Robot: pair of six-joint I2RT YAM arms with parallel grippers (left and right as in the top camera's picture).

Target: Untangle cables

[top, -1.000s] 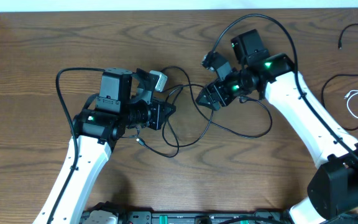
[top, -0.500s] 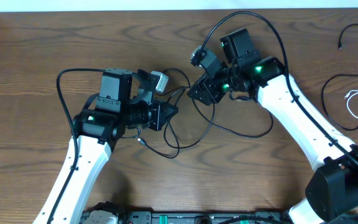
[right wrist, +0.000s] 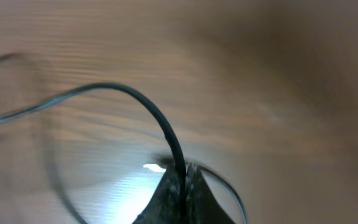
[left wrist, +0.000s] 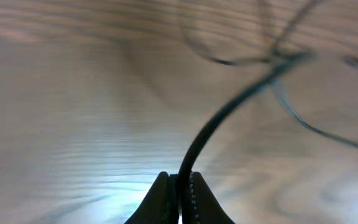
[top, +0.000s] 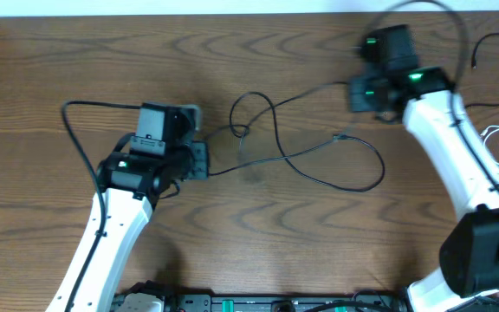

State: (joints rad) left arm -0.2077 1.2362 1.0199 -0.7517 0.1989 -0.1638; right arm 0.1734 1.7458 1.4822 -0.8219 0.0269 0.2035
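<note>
**Table** [top: 50, 61]: brown wood grain; carries everything listed.

**Left gripper** [top: 201, 161]: left of centre, pointing right. In the left wrist view [left wrist: 179, 186] the jaws are pressed together on a black cord that rises from between the tips.

**Black cable** [top: 301, 92]: lies at mid-table, stretched between the two grippers.
- From the left jaws it runs right to a crossing [top: 241, 130], where the strands overlap below a small loop.
- One strand leads up and right from there to the right gripper.
- Another sweeps down into a wide loop on the right half of the table.
- A small plug end [top: 340, 136] lies near that loop.
- I cannot tell whether this is one cord or two.
- It also shows in the left wrist view [left wrist: 222, 106] and the right wrist view [right wrist: 160, 121].

**Right gripper** [top: 355, 90]: upper right, pointing left. In the right wrist view [right wrist: 180, 180] the jaws are clamped on the black cable, which arcs up and away to the left.

**Second black cable** [top: 489, 38]: far right edge, well apart from the tangle.

**White cable** [top: 496, 130]: thin and looped, at the right edge beside the right arm.
</note>
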